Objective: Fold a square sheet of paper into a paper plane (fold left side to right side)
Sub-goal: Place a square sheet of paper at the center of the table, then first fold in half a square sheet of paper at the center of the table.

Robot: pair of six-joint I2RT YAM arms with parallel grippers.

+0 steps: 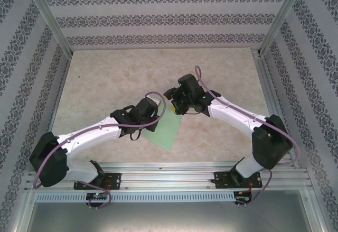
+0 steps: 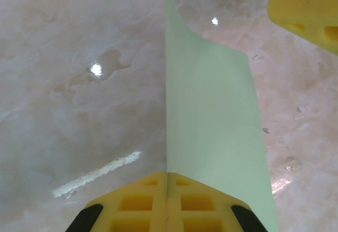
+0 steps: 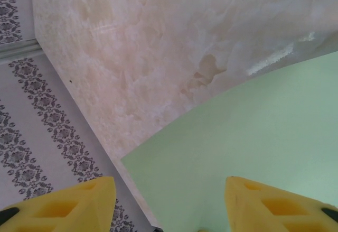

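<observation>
The square sheet of paper (image 1: 168, 130) is light mint-green and lies near the middle of the marble table, partly under both wrists. In the left wrist view my left gripper (image 2: 167, 176) is shut on the sheet's edge, and the paper (image 2: 211, 121) rises away from the yellow fingers as a curved flap. A yellow finger of the right gripper (image 2: 308, 6) shows at the top right there. From above, my left gripper (image 1: 158, 109) and right gripper (image 1: 177, 108) meet over the sheet's far corner. In the right wrist view my right gripper (image 3: 169, 206) stands open, with the bowed paper (image 3: 253, 147) lying between its fingers.
Patterned walls (image 1: 158, 15) close in the marble table (image 1: 116, 79) on three sides, with aluminium posts at the corners. A metal rail (image 1: 174, 176) carrying both arm bases runs along the near edge. The wall's foot (image 3: 31, 116) is well away from the right gripper.
</observation>
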